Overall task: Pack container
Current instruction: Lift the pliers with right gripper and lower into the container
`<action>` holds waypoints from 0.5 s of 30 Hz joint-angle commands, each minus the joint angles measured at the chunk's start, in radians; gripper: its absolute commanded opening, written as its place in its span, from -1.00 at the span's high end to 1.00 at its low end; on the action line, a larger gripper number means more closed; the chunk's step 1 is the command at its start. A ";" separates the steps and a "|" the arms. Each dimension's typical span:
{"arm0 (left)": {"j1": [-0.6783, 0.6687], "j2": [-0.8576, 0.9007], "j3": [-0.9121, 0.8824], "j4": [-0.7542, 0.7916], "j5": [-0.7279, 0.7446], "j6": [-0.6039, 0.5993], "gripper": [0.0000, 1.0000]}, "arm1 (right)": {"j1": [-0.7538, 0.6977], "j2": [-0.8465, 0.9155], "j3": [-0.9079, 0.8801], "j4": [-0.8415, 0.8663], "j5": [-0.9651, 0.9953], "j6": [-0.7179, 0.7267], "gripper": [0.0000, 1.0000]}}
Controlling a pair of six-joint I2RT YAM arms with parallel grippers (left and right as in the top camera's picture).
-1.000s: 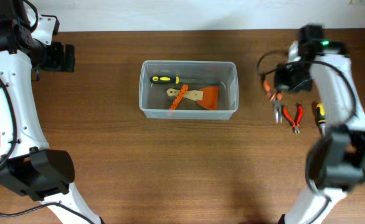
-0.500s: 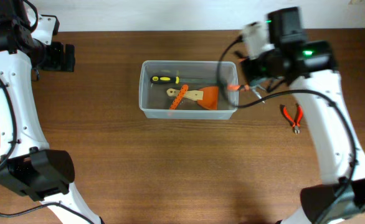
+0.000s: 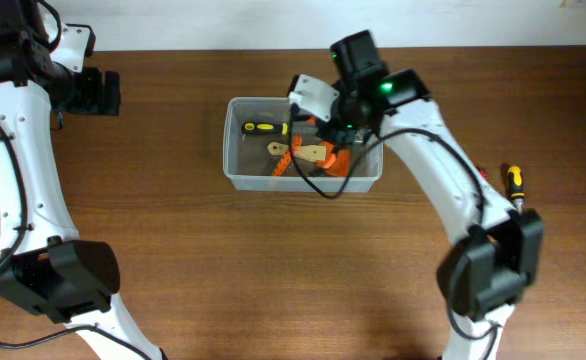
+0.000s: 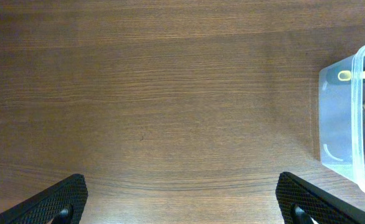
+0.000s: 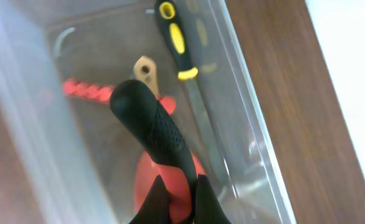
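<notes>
The clear plastic container (image 3: pixel 303 182) stands at the table's middle; it also shows in the left wrist view (image 4: pixel 357 118) and the right wrist view (image 5: pixel 251 130). Inside lie a yellow-and-black screwdriver (image 3: pixel 263 127) (image 5: pixel 176 40), an orange scraper (image 3: pixel 335 158) and an orange ridged tool (image 3: pixel 285 158) (image 5: pixel 86 90). My right gripper (image 3: pixel 333 135) (image 5: pixel 181 202) is over the container's right half, shut on a tool with a black and red handle (image 5: pixel 148 124) that points down into the bin. My left gripper (image 3: pixel 98 92) (image 4: pixel 182 205) is open and empty, far left of the container.
A second yellow-and-black screwdriver (image 3: pixel 513 182) lies on the table at the right. A red-handled pliers (image 3: pixel 483 175) lies beside it, mostly hidden behind my right arm. The table's back edge runs just behind the container.
My right gripper has carried the black and red handled tool leftward from the right side of the table to over the container. The left arm has not moved.
</notes>
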 commanded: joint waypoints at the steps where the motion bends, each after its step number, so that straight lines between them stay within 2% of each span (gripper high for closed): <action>1: 0.002 -0.028 0.013 0.000 0.010 -0.010 -0.98 | 0.001 0.054 0.004 0.058 0.005 0.130 0.93; 7: 0.003 -0.028 0.013 0.000 0.010 -0.010 -0.98 | 0.002 0.125 0.003 0.070 0.007 0.261 0.92; 12: 0.002 -0.028 0.013 0.000 0.010 -0.010 -0.98 | 0.002 0.152 0.003 -0.010 0.007 0.273 0.92; 13: 0.002 -0.028 0.013 0.000 0.010 -0.010 -0.98 | 0.002 0.152 0.003 -0.029 0.008 0.273 0.84; 15: 0.002 -0.028 0.013 0.000 0.010 -0.010 -0.98 | 0.002 0.152 0.003 -0.066 0.027 0.273 0.33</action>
